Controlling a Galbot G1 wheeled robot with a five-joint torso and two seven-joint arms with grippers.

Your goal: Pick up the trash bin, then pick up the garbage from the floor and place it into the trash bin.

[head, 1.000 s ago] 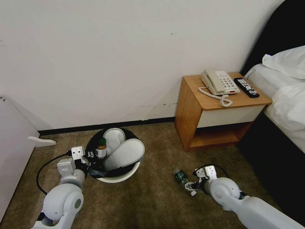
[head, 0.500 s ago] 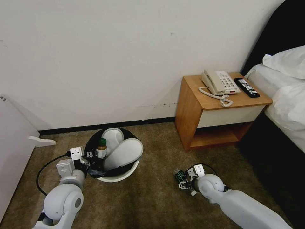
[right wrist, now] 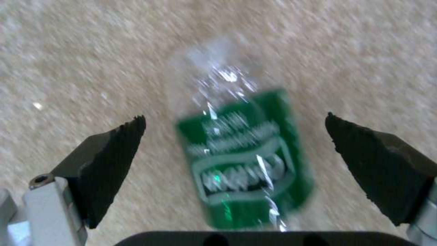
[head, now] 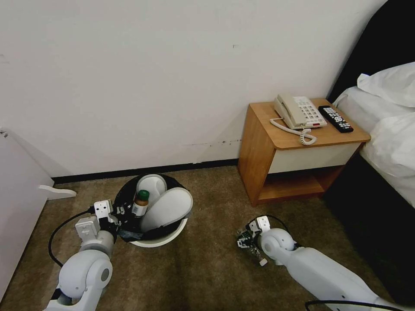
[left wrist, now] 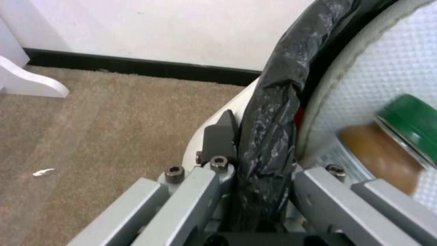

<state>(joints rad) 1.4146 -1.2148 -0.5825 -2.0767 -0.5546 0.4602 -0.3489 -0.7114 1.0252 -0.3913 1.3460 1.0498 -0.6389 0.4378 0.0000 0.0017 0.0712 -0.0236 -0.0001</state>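
Bin is gripped at its bag-lined rim by the clenched jaws of the left gripper, with two slippers and a green-capped bottle inside it. To the right of the bin, a clear green-labelled bottle is seen lying on the carpet. It is straddled, untouched, by the released jaws of the right gripper.

Head camera looks down from afar; both wrist cameras sit close above the same carpet.
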